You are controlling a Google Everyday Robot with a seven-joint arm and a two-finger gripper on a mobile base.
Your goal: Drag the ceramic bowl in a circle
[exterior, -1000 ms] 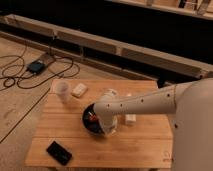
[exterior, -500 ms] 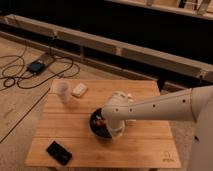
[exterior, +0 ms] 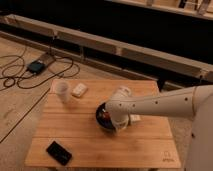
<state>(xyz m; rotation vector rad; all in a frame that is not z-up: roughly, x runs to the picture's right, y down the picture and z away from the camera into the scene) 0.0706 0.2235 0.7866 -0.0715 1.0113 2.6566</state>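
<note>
Wooden bench (exterior: 75, 131), seen from above and in front.

Surroundings:
- Pale translucent cup (exterior: 62, 91) upright near the far-left corner.
- Small white block (exterior: 79, 90) lying just beside the cup, on its right.
- Flat black slab (exterior: 58, 152) near the front-left edge, well apart from everything else.
- Small pale item (exterior: 134, 119) just right of the wrist, partly hidden; cannot tell what it is.
- On the floor left of the bench: looped dark cables (exterior: 15, 75) and a small dark box (exterior: 36, 66).

Obstruction: the white arm (exterior: 160, 104) reaches in from the right and bends down over the middle of the bench, covering the right half of the bowl. Cup and white block stand to the far left of the bowl, with bare wood between.

Ceramic bowl (exterior: 101, 120): near the middle of the bench, upright, flat on the wood. Round, shallow, glossy black; an orange-brown speck shows inside at the visible left part.

Gripper (exterior: 117, 125): down at the bowl, over its right-front part. Fingers together. Cannot tell whether they pinch the rim or only press inside.
</note>
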